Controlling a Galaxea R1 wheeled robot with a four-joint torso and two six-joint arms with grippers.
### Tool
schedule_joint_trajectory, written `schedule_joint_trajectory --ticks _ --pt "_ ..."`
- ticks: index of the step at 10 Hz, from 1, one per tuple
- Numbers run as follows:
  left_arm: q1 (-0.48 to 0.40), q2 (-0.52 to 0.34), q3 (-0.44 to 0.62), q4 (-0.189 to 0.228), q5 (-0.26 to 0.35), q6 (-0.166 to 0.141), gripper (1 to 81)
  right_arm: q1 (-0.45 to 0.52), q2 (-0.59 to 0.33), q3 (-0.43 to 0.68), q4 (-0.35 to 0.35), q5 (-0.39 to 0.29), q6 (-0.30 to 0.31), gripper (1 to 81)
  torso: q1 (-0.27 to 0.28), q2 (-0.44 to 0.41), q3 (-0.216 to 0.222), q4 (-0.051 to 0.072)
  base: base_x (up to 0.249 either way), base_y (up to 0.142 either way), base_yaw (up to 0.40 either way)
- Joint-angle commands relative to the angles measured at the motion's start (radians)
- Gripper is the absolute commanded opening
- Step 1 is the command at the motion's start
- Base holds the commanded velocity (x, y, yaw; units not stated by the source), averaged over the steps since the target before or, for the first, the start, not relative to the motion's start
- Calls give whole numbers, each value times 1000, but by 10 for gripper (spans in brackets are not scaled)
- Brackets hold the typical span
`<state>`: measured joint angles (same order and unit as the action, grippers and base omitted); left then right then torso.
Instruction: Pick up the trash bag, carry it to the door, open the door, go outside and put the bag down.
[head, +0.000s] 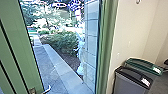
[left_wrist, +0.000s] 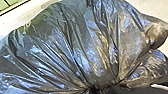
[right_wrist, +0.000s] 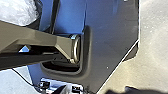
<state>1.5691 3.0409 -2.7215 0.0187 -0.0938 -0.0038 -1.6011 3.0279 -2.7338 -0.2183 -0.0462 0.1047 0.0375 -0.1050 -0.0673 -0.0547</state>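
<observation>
The left gripper (left_wrist: 98, 88) has its fingers tight on the black trash bag (left_wrist: 75, 47) where it bunches up. I can't tell about the right one. The green door (head: 21, 50) is open.

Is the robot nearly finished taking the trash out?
Probably more than halfway! The green door looks open already, with paving beyond it. The trash bag, bunched up close to the left wrist camera, seems to be picked up and carried now. Left to do: get outside, as the robot's view includes an indoor wall, and put the bag down.
</observation>
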Motion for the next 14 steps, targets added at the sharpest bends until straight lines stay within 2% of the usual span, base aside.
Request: schedule_joint_trajectory --ticks 1,9,14 --pt "-40 -3 6 9 55 4 10 42 5 -1 -4 -57 -2 811 0 0 0 0 0 0 184" --pt "-16 -17 26 10 43 7 10 32 -8 28 -7 -55 -8 811 0 0 0 0 0 0 257" --pt "-8 -66 121 24 42 7 10 19 -125 223 -38 -31 -13 811 0 0 0 0 0 0 289"
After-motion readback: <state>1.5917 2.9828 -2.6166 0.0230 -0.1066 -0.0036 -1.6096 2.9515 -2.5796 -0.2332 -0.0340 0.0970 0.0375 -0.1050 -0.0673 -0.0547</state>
